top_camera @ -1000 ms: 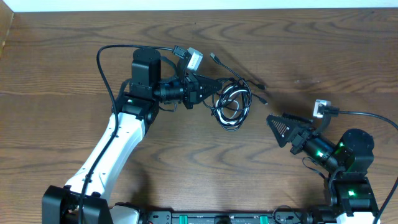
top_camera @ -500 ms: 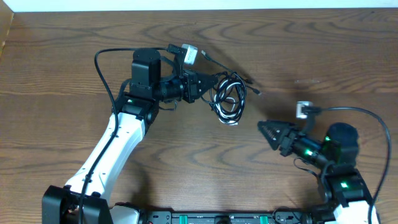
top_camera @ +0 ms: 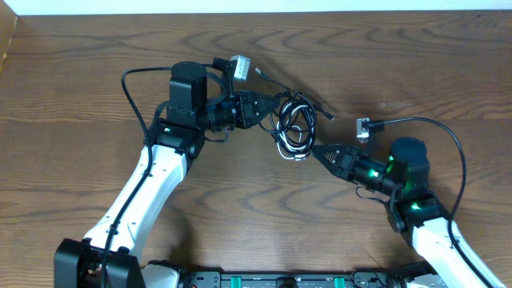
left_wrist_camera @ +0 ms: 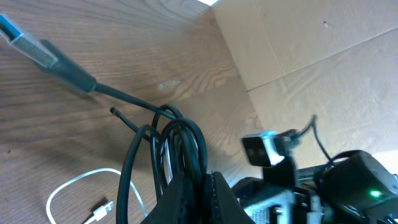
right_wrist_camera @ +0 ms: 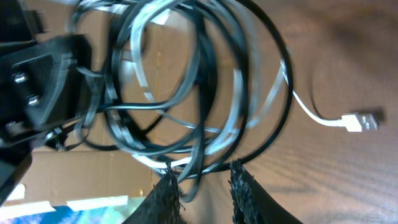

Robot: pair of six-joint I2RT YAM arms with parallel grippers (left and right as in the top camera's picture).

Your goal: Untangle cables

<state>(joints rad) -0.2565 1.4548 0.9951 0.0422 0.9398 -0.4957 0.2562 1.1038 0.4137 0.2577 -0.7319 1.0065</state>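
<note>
Fingers of the right end effector (right_wrist_camera: 204, 183) stand partly apart at the lower rim of the cables (right_wrist_camera: 186, 93). A black loop and a white strand cross just above the gap, and nothing is pinched there yet. The bundle is one knot of overlapping coils, black cords and a white cord (right_wrist_camera: 308, 111) wound through each other, near the middle of the tabletop (top_camera: 416, 72). It is held up in the air, with a slack white loop hanging above the wood. Beyond it the left end effector (top_camera: 270, 108) is clenched on the far side of the coils, with black loops jammed between its tips in its own wrist view. To do this step well, the right side should probably take a single outer strand rather than the whole rim. It should then draw that strand slowly away from the left's grip, so the loops slide open instead of cinching tight. The white cord's free plug (right_wrist_camera: 360, 121) looks the easiest end to feed out first. A cardboard box shows behind the cords, but the cords do not sit in it.
</note>
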